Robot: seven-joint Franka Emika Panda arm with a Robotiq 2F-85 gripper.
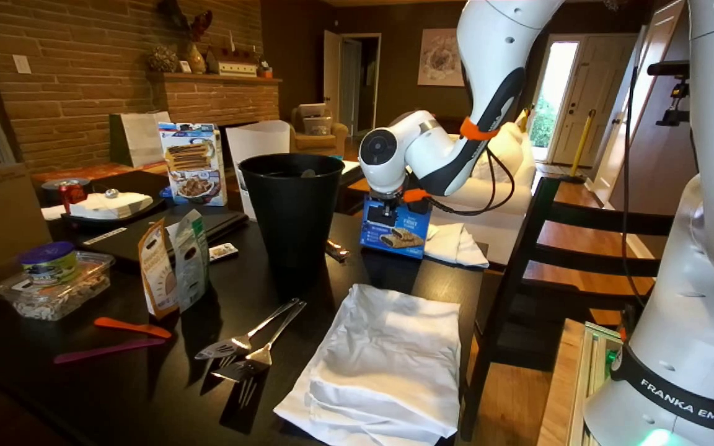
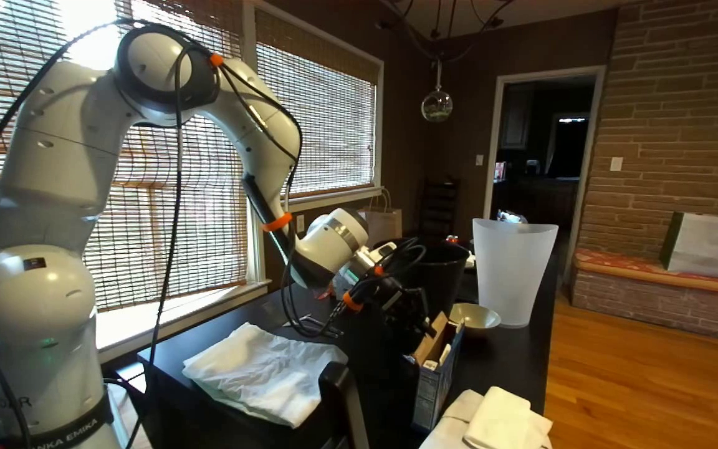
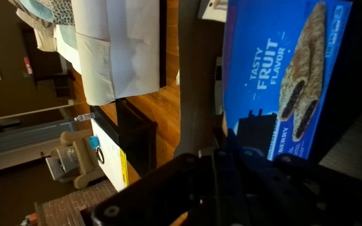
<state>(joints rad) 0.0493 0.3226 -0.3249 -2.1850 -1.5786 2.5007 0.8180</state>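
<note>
Blue cardboard box (image 1: pixel 403 226): stood upright on the dark table (image 1: pixel 115 396); two filled bars and "TASTY FRUIT FLAVOR" are printed on its face; in an exterior view a raised brown flap (image 2: pixel 429 346) and pale contents (image 2: pixel 445 354) are seen at its open top.
Gripper (image 3: pixel 225 138): positioned at the box's edge; jaws drawn together, no wide gap left; whether any cardboard is pinched between them cannot be told.
Black bin (image 1: pixel 292 217): placed near the box; a small wrapped item (image 1: pixel 336 250) is laid between the two.
White bin (image 2: pixel 512 274): set beyond the box; a pale bowl (image 2: pixel 474 316) is seen just beside it.
Folded cloths (image 1: pixel 454 244): laid beside the box at the table's edge.
White sheet (image 1: pixel 388 359): spread, creased, nearer the arm's base.
Metal utensils (image 1: pixel 260 356): laid beside the sheet.
Two pouches (image 1: pixel 191 263): stood upright; an orange knife (image 1: pixel 131 326) and a purple knife (image 1: pixel 109 350) are laid near them.
Clear tub (image 1: pixel 47 306): topped by a purple-lidded container (image 1: pixel 50 265).
</note>
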